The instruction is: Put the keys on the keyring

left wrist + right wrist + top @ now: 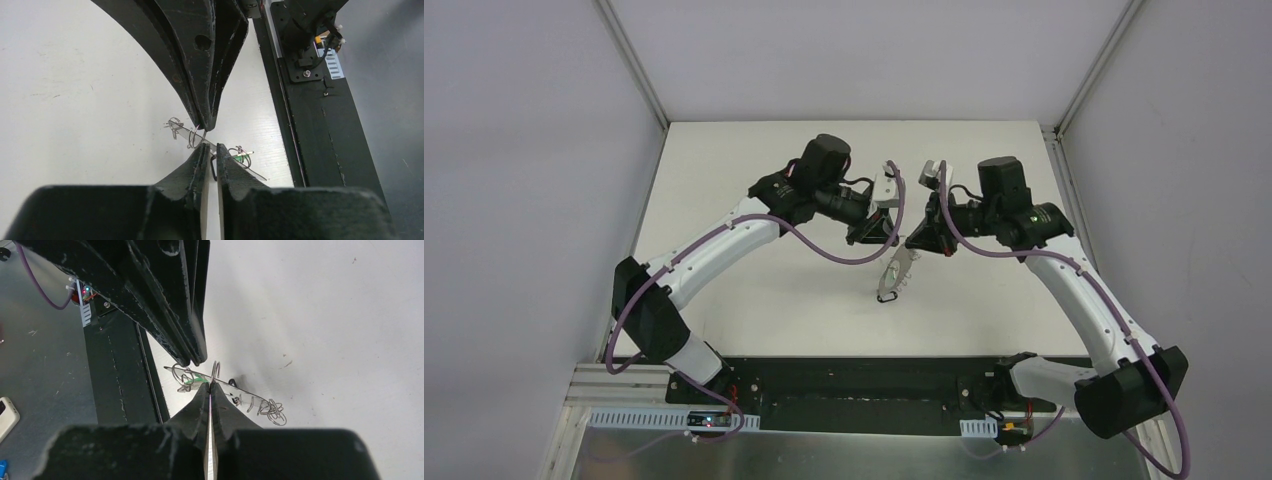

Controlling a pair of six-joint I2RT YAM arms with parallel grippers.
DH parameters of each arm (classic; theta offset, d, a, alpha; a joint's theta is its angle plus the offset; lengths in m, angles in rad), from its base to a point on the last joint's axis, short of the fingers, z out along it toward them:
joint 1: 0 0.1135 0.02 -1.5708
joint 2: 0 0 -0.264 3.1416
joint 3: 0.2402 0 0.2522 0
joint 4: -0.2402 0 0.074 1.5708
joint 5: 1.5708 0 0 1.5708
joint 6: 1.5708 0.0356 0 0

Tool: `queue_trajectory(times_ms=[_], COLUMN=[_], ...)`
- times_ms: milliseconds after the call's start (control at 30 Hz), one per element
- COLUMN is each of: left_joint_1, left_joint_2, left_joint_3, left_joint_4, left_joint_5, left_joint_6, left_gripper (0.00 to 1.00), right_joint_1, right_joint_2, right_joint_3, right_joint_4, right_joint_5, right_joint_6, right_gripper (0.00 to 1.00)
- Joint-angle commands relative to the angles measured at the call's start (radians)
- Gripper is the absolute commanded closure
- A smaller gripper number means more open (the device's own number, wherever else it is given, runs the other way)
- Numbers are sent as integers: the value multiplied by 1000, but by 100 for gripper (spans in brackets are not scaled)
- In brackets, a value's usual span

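The keyring (894, 272) hangs tilted above the table between both grippers. In the left wrist view it is a thin grey strip (186, 132) with wire loops along it. My left gripper (212, 150) is slightly open beside its rim; a black loop (213, 167) shows between the fingers. My right gripper (210, 384) is shut on a small wire ring (215, 370) on the hoop (250, 395). A green key tag (189, 385) hangs at one end, and it also shows in the left wrist view (243, 158). I see no red key. In the top view the left gripper (886, 240) and right gripper (916, 243) almost touch.
The white table (764, 300) lies under the hoop. The black base bar (864, 385) runs along the near edge. A cluster of wire loops (272, 410) sits at the hoop's far end. The right gripper's fingers (205, 100) reach down into the left wrist view.
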Motion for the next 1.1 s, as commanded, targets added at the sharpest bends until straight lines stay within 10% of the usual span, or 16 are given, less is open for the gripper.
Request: queue_trajectory(times_ms=[0,600,1067], left_joint_1=[-9,-20,-28], left_joint_2=[-44,35,49], left_joint_3=[34,70,78], left_joint_4=[-21,-17,-11], left_joint_5=[26,48,45], left_joint_6=[55,52,36], left_gripper=[86,75,96], right_joint_1=[-2,-19,-22], right_joint_2=[-44,-59,-60], right_joint_3=[-2,-28,-34], right_joint_4=[38,64,66], right_joint_5=[-69,-109,-102], right_joint_6=[-23,-12,-7], right_gripper=[100,100,100])
